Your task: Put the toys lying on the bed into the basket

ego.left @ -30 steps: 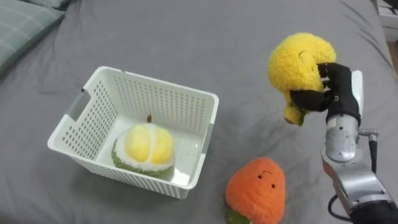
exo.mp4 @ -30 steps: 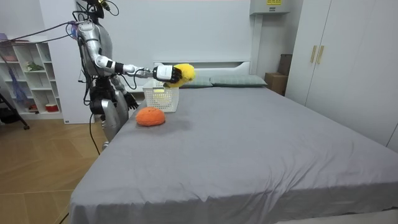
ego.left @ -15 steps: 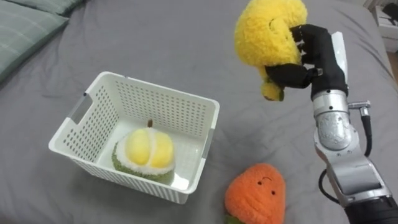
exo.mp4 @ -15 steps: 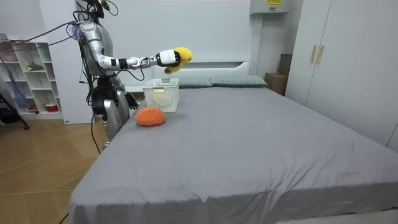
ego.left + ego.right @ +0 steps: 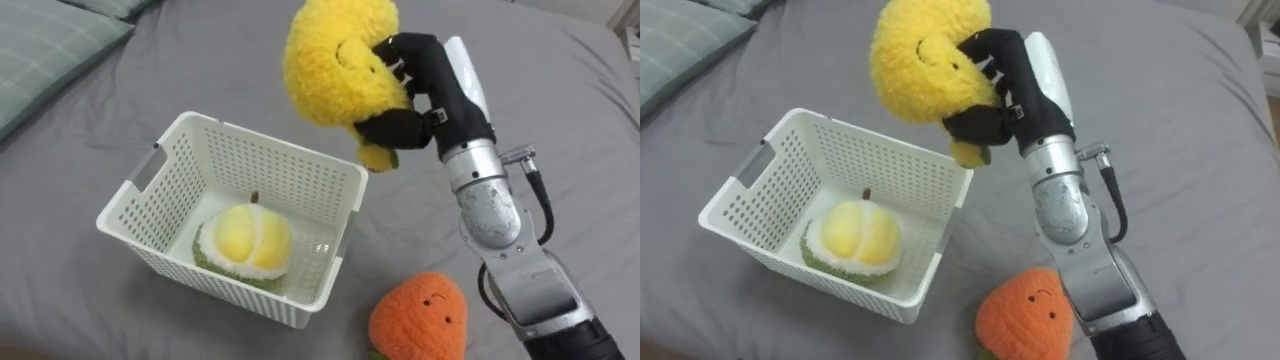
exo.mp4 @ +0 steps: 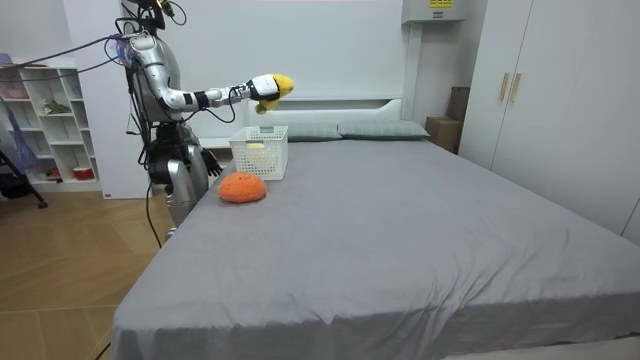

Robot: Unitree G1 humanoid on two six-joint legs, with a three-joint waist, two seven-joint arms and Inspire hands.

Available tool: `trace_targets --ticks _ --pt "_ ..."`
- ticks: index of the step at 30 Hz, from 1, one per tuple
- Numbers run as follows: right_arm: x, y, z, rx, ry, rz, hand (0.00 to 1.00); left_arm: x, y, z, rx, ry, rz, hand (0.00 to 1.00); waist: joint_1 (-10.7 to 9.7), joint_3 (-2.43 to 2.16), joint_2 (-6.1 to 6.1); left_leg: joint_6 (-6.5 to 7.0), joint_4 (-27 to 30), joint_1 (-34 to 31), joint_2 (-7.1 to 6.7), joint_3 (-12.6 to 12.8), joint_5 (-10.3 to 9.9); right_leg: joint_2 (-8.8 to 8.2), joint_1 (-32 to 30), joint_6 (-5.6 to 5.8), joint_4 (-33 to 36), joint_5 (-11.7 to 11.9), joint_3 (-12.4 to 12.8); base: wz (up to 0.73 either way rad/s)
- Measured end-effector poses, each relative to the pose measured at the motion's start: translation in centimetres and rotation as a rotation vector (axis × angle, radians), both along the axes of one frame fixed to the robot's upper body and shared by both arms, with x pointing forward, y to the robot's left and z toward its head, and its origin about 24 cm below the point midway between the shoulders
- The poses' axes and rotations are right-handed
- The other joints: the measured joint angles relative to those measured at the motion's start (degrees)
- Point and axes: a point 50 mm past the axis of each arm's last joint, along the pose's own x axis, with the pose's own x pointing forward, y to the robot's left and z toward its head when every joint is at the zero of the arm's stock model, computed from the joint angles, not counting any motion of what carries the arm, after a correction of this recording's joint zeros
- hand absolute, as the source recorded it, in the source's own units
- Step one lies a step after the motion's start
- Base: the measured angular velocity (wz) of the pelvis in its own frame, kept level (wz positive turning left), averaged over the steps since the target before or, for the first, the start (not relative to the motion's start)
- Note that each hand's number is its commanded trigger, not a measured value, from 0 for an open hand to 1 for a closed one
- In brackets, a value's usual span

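Note:
My right hand (image 5: 420,92) is shut on a fluffy yellow plush toy (image 5: 335,58) and holds it in the air above the far right rim of the white lattice basket (image 5: 270,148). A yellow and green durian plush (image 5: 245,240) lies inside the basket. On the grey sheet, to the right of the basket and nearer to me, sits an orange plush with a small face (image 5: 420,315). In the room view I stand at the bed's side with the right arm stretched out level, the yellow plush (image 6: 275,87) above the basket (image 6: 259,155). My left hand (image 6: 207,160) hangs low by my side.
The grey bed sheet (image 5: 200,60) spreads flat all around the basket. A striped pillow (image 5: 50,45) lies at the far left. In the room view a white shelf unit (image 6: 50,130) stands behind me and a wardrobe (image 6: 560,100) is beyond the bed.
My right hand has lifted the yellow plush and carried it left, from over the bare sheet to above the basket's far right rim. The basket and the other toys stay put.

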Motion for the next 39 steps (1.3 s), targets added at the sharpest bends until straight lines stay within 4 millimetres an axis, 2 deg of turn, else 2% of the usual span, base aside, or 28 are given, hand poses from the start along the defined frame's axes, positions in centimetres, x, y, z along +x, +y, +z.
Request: trace_targets --ticks 6,12,16,20,24,27,30,31,34,39 --pt "-0.3 1.4 -0.3 -0.033 0.017 0.071 1.0 0.5 -0.1 0.1 -0.002 -0.011 -0.014 0.0 1.24 0.06 -0.24 -0.04 0.03 -0.34 -0.06 -0.47 -0.03 0.06 -0.27 -0.01 0.07 0.01 -0.01 0.01" --pt "-0.2 2.9 -0.5 -0.132 0.052 0.163 1.0 0.9 -0.1 0.3 0.03 -0.007 -0.086 0.0 3.04 -0.02 -1.15 -0.15 0.05 -0.37 0.01 -0.69 -0.11 0.15 -0.21 -0.01 -0.15 0.01 -0.25 0.03" --pt "-0.4 3.6 -1.6 -0.16 0.104 0.201 1.0 0.9 0.0 0.3 0.037 -0.005 -0.089 0.0 3.95 0.28 -2.11 -0.15 0.05 -0.36 -0.04 -1.04 -0.1 0.1 -0.04 -0.01 -0.14 0.01 -0.55 0.04" --pt "-0.2 3.3 -3.3 -0.179 0.176 0.19 1.0 0.9 0.0 0.3 0.037 -0.007 -0.09 0.0 4.93 0.25 -2.39 -0.12 0.18 -0.49 -0.09 -1.06 -0.13 0.0 -0.01 -0.01 -0.13 0.01 -0.97 0.0" --pt "-0.1 3.0 -4.3 -0.187 0.215 0.176 1.0 0.7 0.2 0.2 0.04 0.001 -0.085 0.0 5.06 0.27 -2.35 -0.13 0.25 -0.66 -0.09 -1.17 -0.12 0.01 -0.06 -0.01 -0.13 0.01 -0.96 0.01" --pt "0.1 2.3 -5.9 -0.198 0.286 0.149 1.0 0.4 0.2 0.2 0.039 0.007 -0.077 0.0 5.05 0.27 -2.35 -0.14 0.25 -0.8 -0.12 -1.27 -0.12 0.12 0.06 -0.01 -0.13 0.01 -1.05 0.0" --pt "0.1 1.6 -8.2 -0.216 0.383 0.113 0.13 0.1 0.2 0.1 0.04 0.009 -0.073 0.0 4.98 0.28 -2.33 -0.13 0.24 -0.85 -0.13 -1.37 -0.13 0.35 0.06 0.0 -0.15 0.01 -1.26 0.0" --pt "0.0 1.4 -9.0 -0.218 0.414 0.103 0.0 0.1 0.3 0.1 0.041 0.009 -0.069 0.0 4.93 0.29 -2.32 -0.13 0.24 -0.89 -0.13 -1.43 -0.13 0.36 0.05 0.0 -0.16 0.01 -1.23 0.05" --pt "0.0 1.0 -9.7 -0.182 0.457 0.081 0.0 0.0 0.4 0.2 0.049 0.006 -0.058 0.0 4.74 0.32 -2.27 -0.14 0.22 -0.89 -0.21 -2.16 -0.13 0.38 0.34 0.0 -0.23 0.0 -1.51 0.09" --pt "0.1 1.3 -9.5 -0.138 0.449 0.088 0.0 -0.7 0.5 0.1 0.049 0.019 -0.041 0.0 4.85 0.28 -2.31 -0.15 0.3 -0.73 -0.34 -2.36 -0.13 0.41 0.86 0.0 -0.99 0.0 -1.44 0.02"
